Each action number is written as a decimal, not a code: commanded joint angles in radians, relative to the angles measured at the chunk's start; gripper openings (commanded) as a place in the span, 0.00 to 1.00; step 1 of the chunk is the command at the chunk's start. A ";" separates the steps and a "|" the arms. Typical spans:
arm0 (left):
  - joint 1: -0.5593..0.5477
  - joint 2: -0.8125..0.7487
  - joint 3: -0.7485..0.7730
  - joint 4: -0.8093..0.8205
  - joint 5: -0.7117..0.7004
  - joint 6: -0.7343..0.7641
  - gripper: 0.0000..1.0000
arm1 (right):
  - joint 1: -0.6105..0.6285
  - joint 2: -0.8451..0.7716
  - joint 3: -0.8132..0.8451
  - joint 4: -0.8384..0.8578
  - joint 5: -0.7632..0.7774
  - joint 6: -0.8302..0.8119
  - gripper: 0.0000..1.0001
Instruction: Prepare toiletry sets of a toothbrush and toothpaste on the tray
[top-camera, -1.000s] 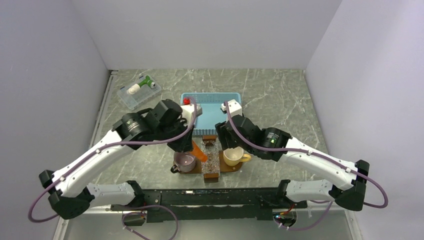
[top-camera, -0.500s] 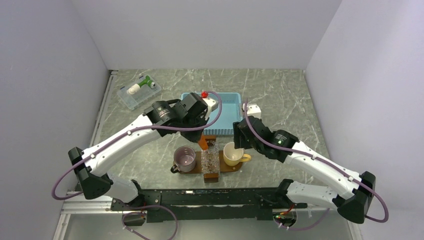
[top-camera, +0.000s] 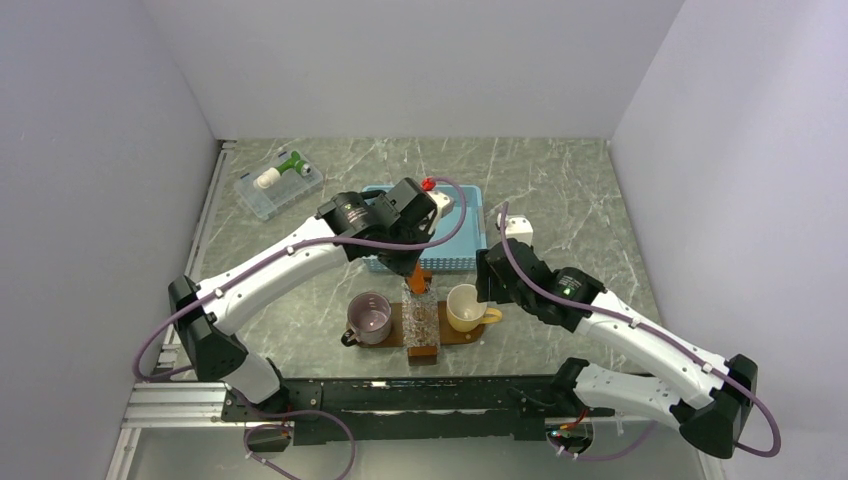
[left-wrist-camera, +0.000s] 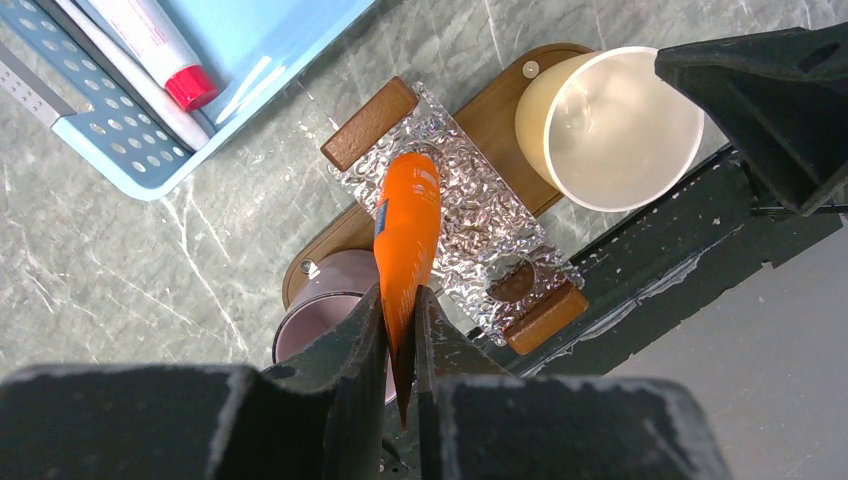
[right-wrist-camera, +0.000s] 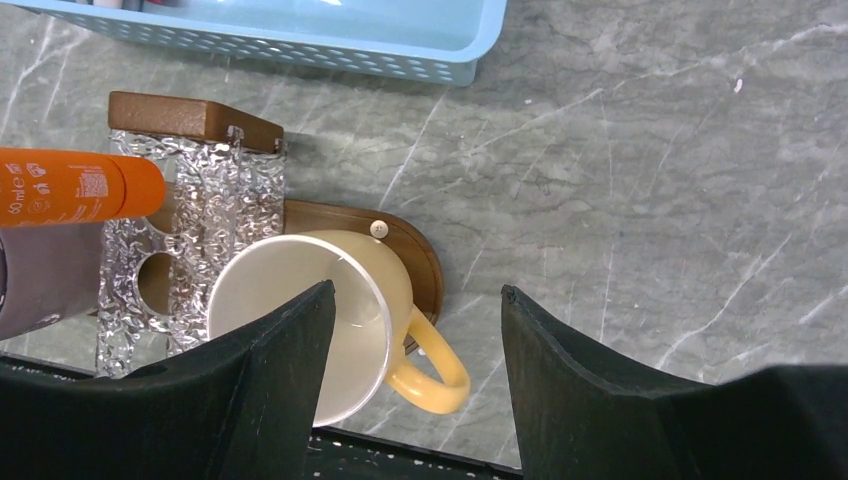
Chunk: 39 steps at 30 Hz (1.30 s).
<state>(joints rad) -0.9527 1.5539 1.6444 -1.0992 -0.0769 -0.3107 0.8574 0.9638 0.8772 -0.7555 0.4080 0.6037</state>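
While your left gripper (left-wrist-camera: 400, 340) pinched the toothpaste (left-wrist-camera: 407, 215) by its flat end, the tube pointed cap-down at the foil holder (left-wrist-camera: 470, 215) on the tray (left-wrist-camera: 497, 112) below; your right gripper (right-wrist-camera: 415, 295) gaped empty, just right.

Purple mug (top-camera: 369, 319), foil rack (top-camera: 421, 322), yellow mug (top-camera: 465, 307) crowd tray (left-wrist-camera: 500, 115), basket (top-camera: 462, 235) just behind

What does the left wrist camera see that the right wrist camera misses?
Left wrist only: the left gripper clamped on the flat end of the toothpaste, and a red-capped tube in the blue basket. Right wrist only: the handle of the yellow cup, and the right gripper standing open. Both: the toothpaste, yellow cup, crinkled silver holder, tray and basket.
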 joint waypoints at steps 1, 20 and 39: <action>-0.004 0.007 0.046 0.027 0.001 0.016 0.00 | -0.013 -0.027 -0.010 0.027 -0.011 0.008 0.64; -0.007 0.055 0.011 0.043 0.002 0.017 0.00 | -0.036 -0.034 -0.039 0.050 -0.044 -0.001 0.64; -0.038 0.112 -0.006 0.037 -0.034 0.003 0.00 | -0.045 -0.041 -0.055 0.057 -0.057 -0.005 0.64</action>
<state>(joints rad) -0.9817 1.6581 1.6424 -1.0870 -0.0875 -0.3016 0.8185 0.9451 0.8253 -0.7322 0.3565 0.6025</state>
